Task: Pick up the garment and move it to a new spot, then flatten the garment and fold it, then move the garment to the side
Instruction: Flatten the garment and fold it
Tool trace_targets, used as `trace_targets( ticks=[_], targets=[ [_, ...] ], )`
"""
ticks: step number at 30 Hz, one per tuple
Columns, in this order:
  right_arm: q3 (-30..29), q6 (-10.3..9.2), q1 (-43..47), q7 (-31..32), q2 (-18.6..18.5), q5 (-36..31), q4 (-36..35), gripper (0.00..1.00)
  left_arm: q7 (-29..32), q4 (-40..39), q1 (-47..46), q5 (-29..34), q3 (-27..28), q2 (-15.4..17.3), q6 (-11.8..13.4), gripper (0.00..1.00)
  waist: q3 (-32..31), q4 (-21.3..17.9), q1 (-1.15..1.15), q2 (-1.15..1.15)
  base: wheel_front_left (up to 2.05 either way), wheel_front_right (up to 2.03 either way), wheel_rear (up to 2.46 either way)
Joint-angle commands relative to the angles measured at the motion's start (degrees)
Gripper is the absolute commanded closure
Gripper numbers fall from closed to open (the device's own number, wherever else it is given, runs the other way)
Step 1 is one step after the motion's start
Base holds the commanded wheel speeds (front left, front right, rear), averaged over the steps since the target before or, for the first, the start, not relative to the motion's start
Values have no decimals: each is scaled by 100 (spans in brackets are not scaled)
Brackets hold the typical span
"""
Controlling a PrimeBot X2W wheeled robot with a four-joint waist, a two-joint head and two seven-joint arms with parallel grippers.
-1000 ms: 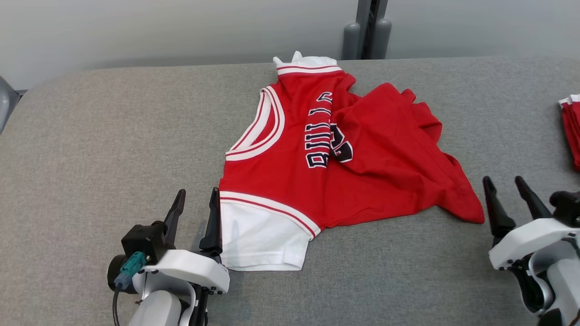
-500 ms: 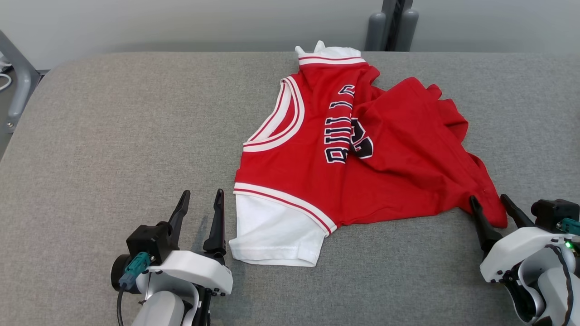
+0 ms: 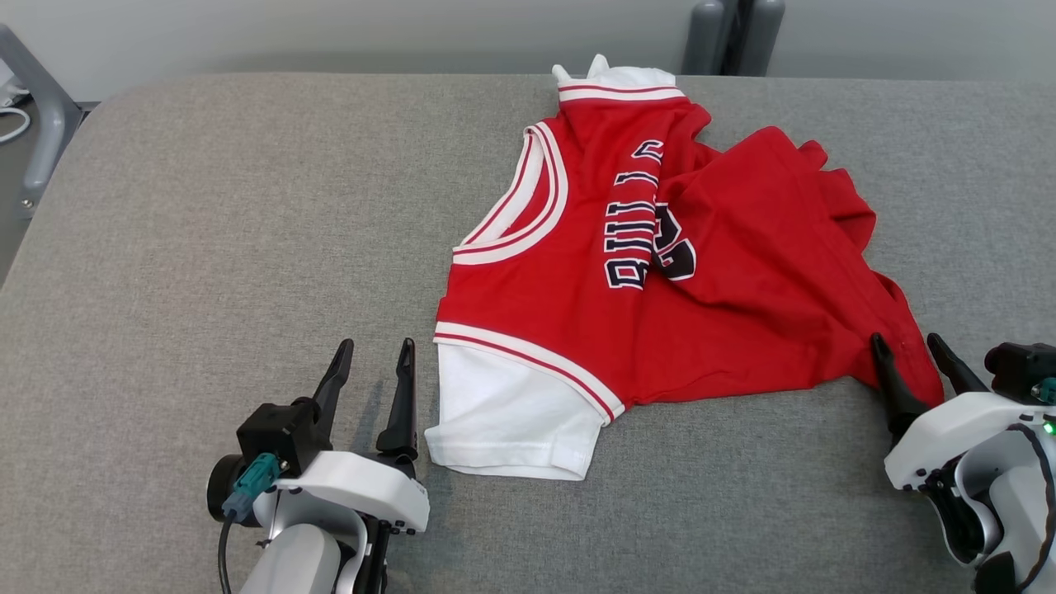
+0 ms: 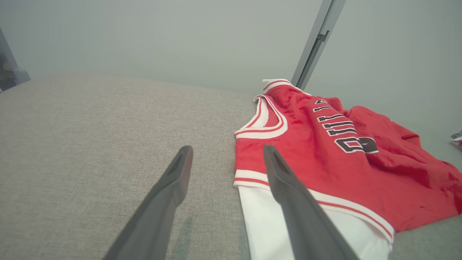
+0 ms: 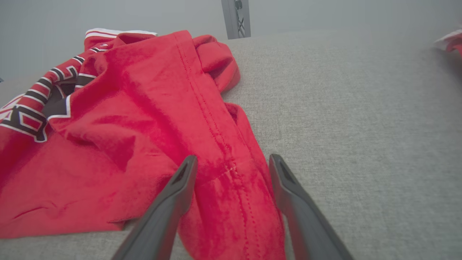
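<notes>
Left fingers (image 3: 403,396) spread wide, holding nothing, the inner one just beside the white sleeve (image 3: 511,412). Right fingers (image 3: 888,373) equally wide, straddling the hem corner at 4 o'clock of the red basketball jersey (image 3: 726,272), which lies rumpled mid-tabletop (image 3: 206,206).

A broad padded surface (image 3: 206,206) in grey woven fabric runs back to a plain pale wall (image 3: 330,33). A grey post (image 3: 705,37) rises behind it (rounded caps at its foot). A bent metal frame (image 3: 48,132) stands left.
</notes>
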Motion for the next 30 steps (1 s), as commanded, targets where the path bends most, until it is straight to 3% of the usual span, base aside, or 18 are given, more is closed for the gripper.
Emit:
trace_targets(
  ticks=[1,4,5,7,8,17,30],
  targets=[
    [0,-3,-54,-51,-25,43,16,0,-22,-12,-74,18,5,26,-5,0,18,8,0,0,0,0,0],
    [51,-3,-101,-54,-13,83,65,3,-22,6,-108,10,-5,26,6,0,49,18,0,0,0,0,0],
    [70,-3,-117,-46,-7,107,81,50,-22,16,-116,8,-6,26,7,0,54,20,0,0,0,0,0],
    [108,-3,-140,-29,-7,136,107,94,-22,38,-126,4,-12,26,7,0,56,23,0,0,0,0,0],
    [133,-3,-145,-31,-11,154,120,100,-22,48,-134,0,-11,26,8,0,52,25,0,0,0,0,0],
    [321,-3,-115,-191,-15,119,-33,100,-22,92,-13,9,83,26,23,0,-178,-146,0,0,0,0,0],
    [46,-3,690,-153,71,31,-1264,100,-22,85,268,-79,224,28,60,0,-680,-735,0,0,0,0,0]
  ],
)
